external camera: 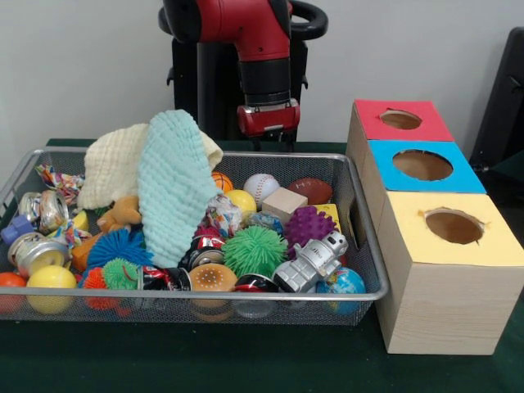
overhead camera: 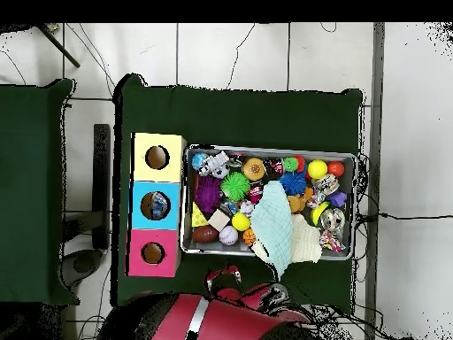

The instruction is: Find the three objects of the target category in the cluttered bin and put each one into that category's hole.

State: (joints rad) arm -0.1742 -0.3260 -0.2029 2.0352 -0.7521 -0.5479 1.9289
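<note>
The red and black arm [external camera: 258, 49] comes down steeply behind the far rim of the wire bin [external camera: 360, 246]. Its upper segment is red, then comes a black wrist section, then a red collar at the lower end, just above the bin's far rim. The gripper is hidden behind that rim, so its state cannot be seen. In the overhead view, the arm [overhead camera: 234, 301] lies beside the bin's near long side, outside the bin.
</note>
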